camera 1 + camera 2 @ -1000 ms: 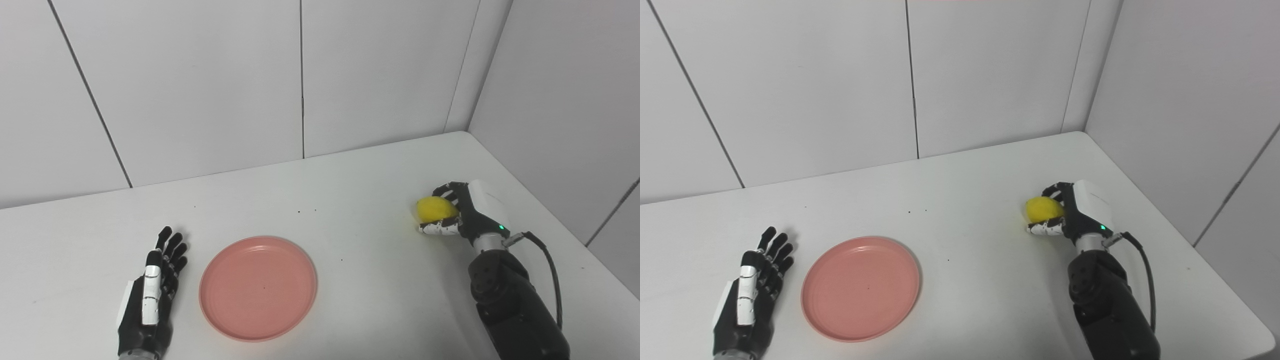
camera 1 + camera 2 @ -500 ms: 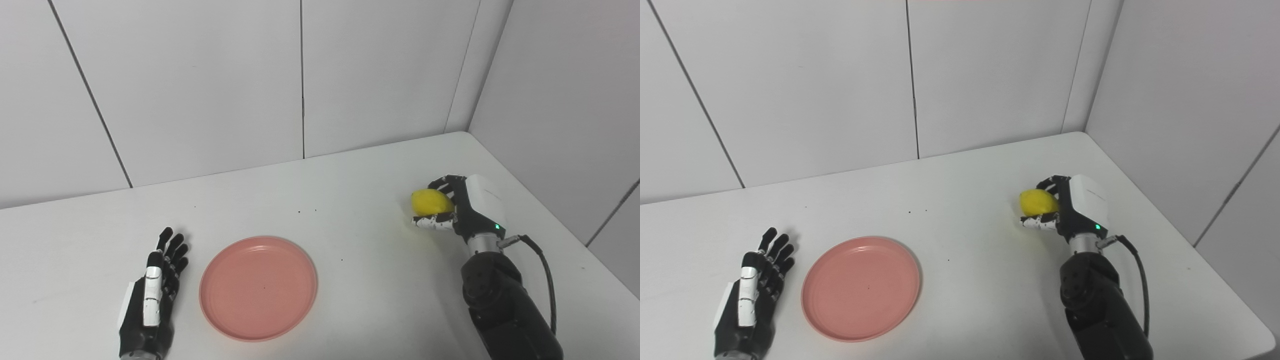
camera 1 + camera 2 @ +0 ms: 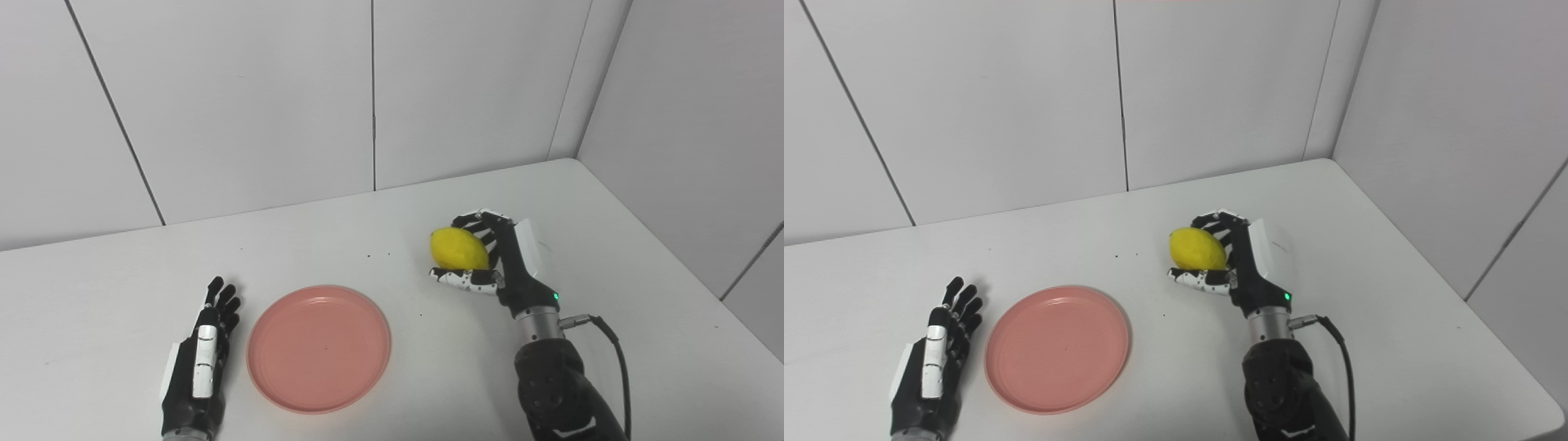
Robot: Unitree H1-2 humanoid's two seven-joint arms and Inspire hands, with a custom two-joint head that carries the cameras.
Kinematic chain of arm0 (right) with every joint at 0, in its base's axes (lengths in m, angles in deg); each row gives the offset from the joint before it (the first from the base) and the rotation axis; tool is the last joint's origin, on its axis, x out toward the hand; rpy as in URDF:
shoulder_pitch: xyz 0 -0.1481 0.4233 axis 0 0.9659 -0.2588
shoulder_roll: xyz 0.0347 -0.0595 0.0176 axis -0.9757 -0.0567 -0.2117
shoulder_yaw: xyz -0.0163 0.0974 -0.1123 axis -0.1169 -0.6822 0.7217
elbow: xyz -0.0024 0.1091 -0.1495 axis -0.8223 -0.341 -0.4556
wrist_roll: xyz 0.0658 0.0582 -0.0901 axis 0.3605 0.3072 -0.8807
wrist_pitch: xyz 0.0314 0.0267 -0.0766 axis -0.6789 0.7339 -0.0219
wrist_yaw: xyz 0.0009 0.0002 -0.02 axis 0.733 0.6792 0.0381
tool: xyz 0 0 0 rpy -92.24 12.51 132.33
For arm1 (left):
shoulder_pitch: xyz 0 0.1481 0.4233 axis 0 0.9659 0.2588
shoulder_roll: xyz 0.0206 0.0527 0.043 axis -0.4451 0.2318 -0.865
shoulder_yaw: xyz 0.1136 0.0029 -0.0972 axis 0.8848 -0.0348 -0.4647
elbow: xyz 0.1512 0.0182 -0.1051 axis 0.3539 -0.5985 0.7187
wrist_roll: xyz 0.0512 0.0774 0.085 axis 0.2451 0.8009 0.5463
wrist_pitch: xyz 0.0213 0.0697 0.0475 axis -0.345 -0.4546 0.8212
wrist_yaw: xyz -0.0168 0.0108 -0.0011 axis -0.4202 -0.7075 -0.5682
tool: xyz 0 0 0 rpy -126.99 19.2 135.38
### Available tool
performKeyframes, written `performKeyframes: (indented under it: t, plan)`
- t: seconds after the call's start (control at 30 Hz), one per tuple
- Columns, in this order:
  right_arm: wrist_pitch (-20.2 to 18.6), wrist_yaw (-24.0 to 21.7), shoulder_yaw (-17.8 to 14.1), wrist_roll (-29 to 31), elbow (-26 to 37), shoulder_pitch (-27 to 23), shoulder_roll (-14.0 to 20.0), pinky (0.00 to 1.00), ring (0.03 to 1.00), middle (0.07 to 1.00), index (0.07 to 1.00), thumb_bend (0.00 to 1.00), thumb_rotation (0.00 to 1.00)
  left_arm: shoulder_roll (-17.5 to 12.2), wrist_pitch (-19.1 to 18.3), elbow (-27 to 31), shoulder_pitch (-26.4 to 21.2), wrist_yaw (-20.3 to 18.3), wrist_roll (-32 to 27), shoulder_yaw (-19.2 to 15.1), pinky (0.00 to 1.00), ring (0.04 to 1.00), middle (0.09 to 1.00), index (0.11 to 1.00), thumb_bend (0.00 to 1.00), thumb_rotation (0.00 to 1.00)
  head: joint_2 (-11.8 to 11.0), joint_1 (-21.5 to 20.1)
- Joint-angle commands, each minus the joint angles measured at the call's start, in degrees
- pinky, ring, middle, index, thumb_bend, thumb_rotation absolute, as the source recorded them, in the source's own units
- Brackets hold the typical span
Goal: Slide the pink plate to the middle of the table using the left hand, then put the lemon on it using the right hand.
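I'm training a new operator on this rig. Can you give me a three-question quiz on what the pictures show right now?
1. True or false: the lemon lies on the plate.
2. Which hand holds the lemon? A) left B) right C) neither
3. Fill in: the left hand rests on the table beside the plate, holding ____.

Key:
1. False. The right hand holds it, right of the plate.
2. B
3. nothing

Bright even light, soft shadows, sharp
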Motion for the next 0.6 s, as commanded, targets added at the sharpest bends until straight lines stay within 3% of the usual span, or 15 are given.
performKeyframes:
  t: [0.0, 0.23, 0.3, 0.43, 0.5, 0.57]
  plan:
    - [3.58, 0.56, 0.52, -0.62, 2.22, -1.67, -0.42, 0.15, 0.44, 0.415, 0.517, 0.51, 0.0, 1.04, 0.55, -1.42, 1.44, 0.32, 0.45, 0.82, 0.97, 0.955, 0.961, 0.964, 0.7, 1.0, -0.01, 0.14]
    - [4.9, -1.01, 4.2, -1.01, 1.41, -2.84, -2.24, 0.17, 0.444, 0.409, 0.517, 0.51, 0.0, 1.66, 0.51, -1.05, 1.64, 1.8, 2.44, 1.59, 0.96, 0.947, 0.952, 0.957, 0.69, 1.0, 0.4, 3.73]
    - [5.12, -1.33, 5.14, -1.0, 1.05, -3.24, -2.63, 0.17, 0.386, 0.487, 0.489, 0.51, 0.0, 1.91, 0.35, -0.97, 1.65, 2.14, 2.75, 1.72, 0.95, 0.945, 0.951, 0.956, 0.69, 1.0, 0.53, 4.88]
    - [5.12, -2.53, 6.9, -0.7, 0.6, -3.83, -3.49, 0.19, 0.345, 0.464, 0.527, 0.51, 0.0, 2.45, 0.49, -0.79, 1.84, 2.69, 3.34, 2.11, 0.96, 0.949, 0.954, 0.958, 0.68, 1.0, 0.92, 7.52]
    - [4.76, -3.05, 7.66, -1.11, 0.56, -4.08, -3.8, 0.19, 0.423, 0.424, 0.515, 0.51, 0.0, 2.79, 0.66, -0.73, 1.99, 3.07, 3.57, 2.26, 0.96, 0.948, 0.952, 0.957, 0.67, 1.0, 0.95, 8.58]
    - [5.2, -3.57, 8.63, -0.99, -0.09, -4.43, -4.08, 0.16, 0.441, 0.407, 0.513, 0.51, 0.0, 3.15, 0.4, -0.55, 2.12, 3.5, 3.96, 2.4, 0.96, 0.945, 0.95, 0.955, 0.67, 1.0, 1.08, 9.54]
